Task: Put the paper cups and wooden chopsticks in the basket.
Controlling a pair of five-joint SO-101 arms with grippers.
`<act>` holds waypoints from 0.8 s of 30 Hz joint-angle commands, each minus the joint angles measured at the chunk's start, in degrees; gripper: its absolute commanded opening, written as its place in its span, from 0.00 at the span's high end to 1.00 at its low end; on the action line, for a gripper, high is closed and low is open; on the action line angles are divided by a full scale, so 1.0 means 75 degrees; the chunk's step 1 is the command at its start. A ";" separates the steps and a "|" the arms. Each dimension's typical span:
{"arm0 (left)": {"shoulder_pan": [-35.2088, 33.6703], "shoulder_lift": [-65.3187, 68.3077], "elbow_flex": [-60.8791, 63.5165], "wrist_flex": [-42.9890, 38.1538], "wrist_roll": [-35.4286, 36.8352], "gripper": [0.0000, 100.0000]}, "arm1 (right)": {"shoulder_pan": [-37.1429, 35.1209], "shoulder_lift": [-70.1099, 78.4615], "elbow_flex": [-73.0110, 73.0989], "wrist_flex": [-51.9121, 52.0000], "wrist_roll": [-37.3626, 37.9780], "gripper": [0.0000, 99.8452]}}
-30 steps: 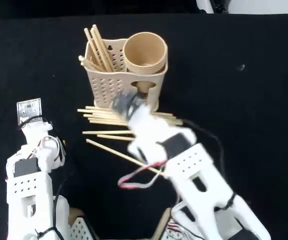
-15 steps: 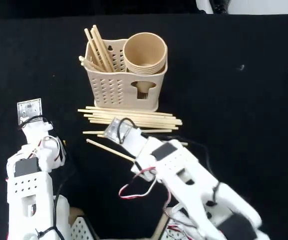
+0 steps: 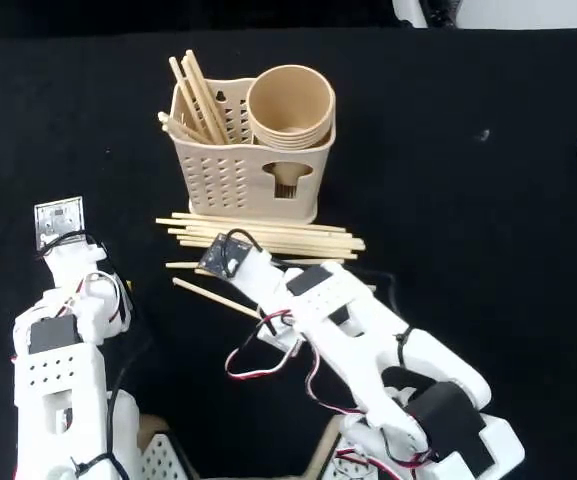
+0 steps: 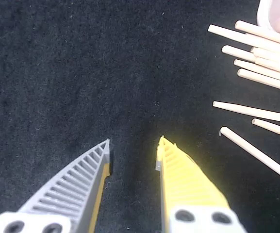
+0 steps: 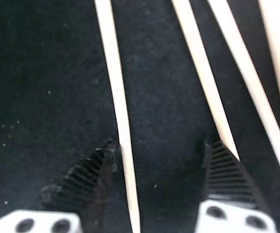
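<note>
Right hand (image 5: pixel 160 143) open wide, nearer arm | I see loose chopstick (image 5: pixel 115 92) on surface (image 3: pixel 488 200) before basket (image 3: pixel 218 175), lying between its fingers (image 5: pixel 89 170), beside one, long axis along the hand | left hand (image 4: pixel 132 141) half-open, apart.

paper cups (image 3: pixel 290 105) in basket (image 3: pixel 218 180), right of leaning chopsticks (image 3: pixel 190 98), loose chopsticks (image 3: pixel 268 233) on table (image 3: pixel 488 250) before basket
</note>
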State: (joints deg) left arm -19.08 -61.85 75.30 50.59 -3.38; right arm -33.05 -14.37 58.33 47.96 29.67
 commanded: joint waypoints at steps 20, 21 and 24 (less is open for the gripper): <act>-0.0053 0.0000 -0.0064 -0.0117 0.0012 0.83 | 0.1395 0.0088 -0.1588 -0.0469 0.2168 0.73; -0.0053 0.0000 -0.0064 -0.0105 0.0012 0.83 | 0.1442 0.0088 -0.1588 -0.0598 0.2180 0.73; -0.0053 0.0000 -0.0064 -0.0105 0.0012 0.83 | 0.1477 0.0100 -0.1553 -0.0774 0.2180 0.73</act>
State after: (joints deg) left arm -19.08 -61.85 75.30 50.59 -3.38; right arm -22.95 -13.67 49.01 44.00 45.14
